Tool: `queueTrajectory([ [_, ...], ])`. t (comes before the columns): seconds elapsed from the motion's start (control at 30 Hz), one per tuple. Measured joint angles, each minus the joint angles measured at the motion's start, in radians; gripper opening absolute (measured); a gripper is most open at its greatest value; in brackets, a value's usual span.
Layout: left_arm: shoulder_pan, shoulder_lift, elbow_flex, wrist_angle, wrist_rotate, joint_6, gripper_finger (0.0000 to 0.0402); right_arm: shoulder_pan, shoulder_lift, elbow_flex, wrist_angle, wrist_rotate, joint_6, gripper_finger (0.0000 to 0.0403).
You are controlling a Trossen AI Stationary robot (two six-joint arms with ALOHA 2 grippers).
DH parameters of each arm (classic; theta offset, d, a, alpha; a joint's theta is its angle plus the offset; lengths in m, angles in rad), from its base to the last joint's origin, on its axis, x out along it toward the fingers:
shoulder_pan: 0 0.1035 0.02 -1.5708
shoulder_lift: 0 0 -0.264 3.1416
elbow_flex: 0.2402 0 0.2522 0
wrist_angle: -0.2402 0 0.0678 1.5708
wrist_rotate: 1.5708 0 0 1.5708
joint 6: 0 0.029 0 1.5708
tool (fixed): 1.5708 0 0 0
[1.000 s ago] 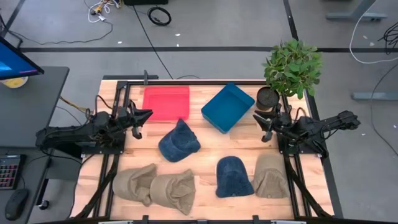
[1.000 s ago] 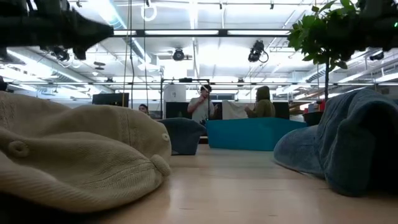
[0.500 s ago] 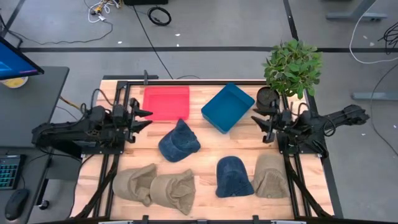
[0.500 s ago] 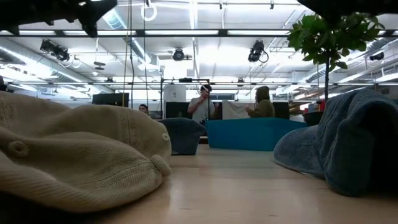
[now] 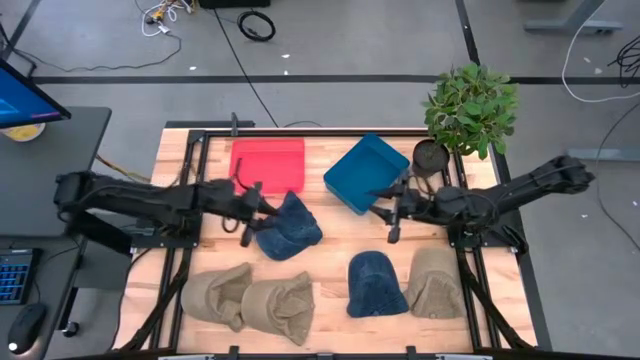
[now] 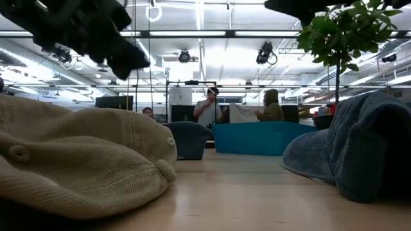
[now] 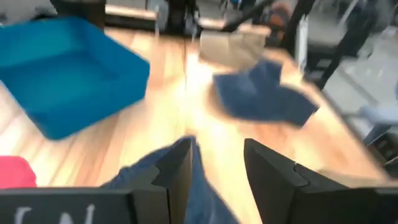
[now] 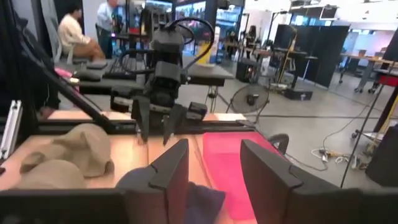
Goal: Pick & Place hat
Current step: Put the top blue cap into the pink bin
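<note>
Wooden table [image 5: 335, 232] (hats [image 5: 288, 227], trays [image 5: 366, 172])

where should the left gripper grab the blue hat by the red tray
Judging by its slumped pose, pinch the blue hat at its soft crown edge nearest the left gripper, coming from above on that side. The open fingers are still above the denim in the left wrist view.

the high view looks straight down on the whole table [image 5: 330, 225] from well above, both arms inside it. the low view sits at tabletop height, very near a tan hat [image 6: 77, 163], facing level across to the blue bin [image 6: 260, 138] and the room behind. each wrist view looks forward past its own fingers, low over the wood; the left wrist and high views share the blue bin [image 7: 65, 71].
</note>
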Motion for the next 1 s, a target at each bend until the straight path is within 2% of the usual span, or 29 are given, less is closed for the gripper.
queueTrajectory([
  [0.27, -0.04, 0.282, 0.001, 0.191, -0.012, -0.005, 0.0137, -0.001, 0.058, 0.009, -0.015, 0.001, 0.052, 0.0151],
  [0.47, -0.077, 0.438, 0.001, 0.309, -0.013, 0.027, 0.0167, -0.001, 0.059, 0.009, -0.026, 0.001, 0.055, 0.0151],
  [0.67, -0.075, 0.506, 0.001, 0.33, -0.129, 0.06, 0.0204, -0.001, 0.059, 0.009, -0.073, 0.001, 0.065, 0.0151],
  [0.8, -0.064, 0.539, 0.001, 0.326, -0.137, 0.051, 0.0212, -0.001, 0.059, 0.009, -0.111, 0.001, 0.093, 0.0151],
  [0.9, -0.066, 0.563, 0.001, 0.328, -0.137, 0.019, 0.0207, -0.001, 0.058, 0.009, -0.124, 0.001, 0.105, 0.0151],
  [1.0, -0.067, 0.572, 0.001, 0.326, -0.135, 0.002, 0.0173, -0.001, 0.058, 0.009, -0.13, 0.001, 0.108, 0.0151],
])
